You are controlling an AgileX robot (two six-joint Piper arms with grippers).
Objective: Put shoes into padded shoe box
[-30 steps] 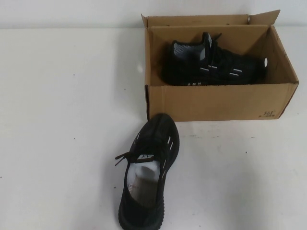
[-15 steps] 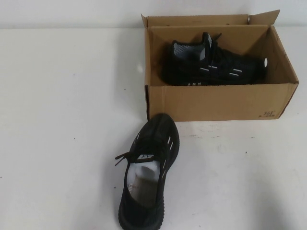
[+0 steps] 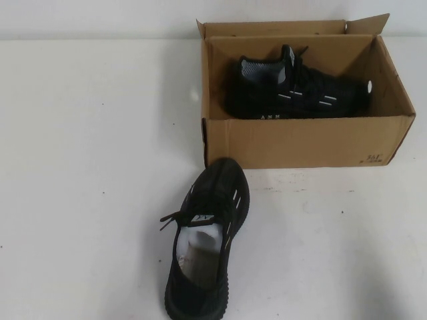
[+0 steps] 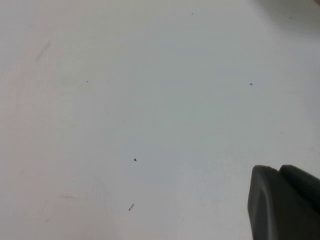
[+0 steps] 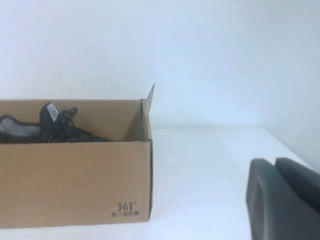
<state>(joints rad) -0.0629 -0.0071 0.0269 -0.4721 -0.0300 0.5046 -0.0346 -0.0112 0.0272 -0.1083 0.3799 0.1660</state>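
Note:
One black sneaker [image 3: 297,90] sits upright inside the brown cardboard shoe box [image 3: 300,140] at the back right of the table. It also shows in the right wrist view [image 5: 55,127], inside the box [image 5: 75,180]. The other black sneaker [image 3: 207,240], with white paper stuffing, stands on the table just in front of the box's left corner, toe toward the box. Neither arm shows in the high view. My left gripper [image 4: 277,170] is shut and empty over bare table. My right gripper [image 5: 274,162] is shut and empty, off to the right of the box.
The white table [image 3: 87,167] stretches wide to the left of the box and shoe. The box's flaps stand upright, with small black print [image 5: 125,209] at its front right corner. A white wall runs behind the table.

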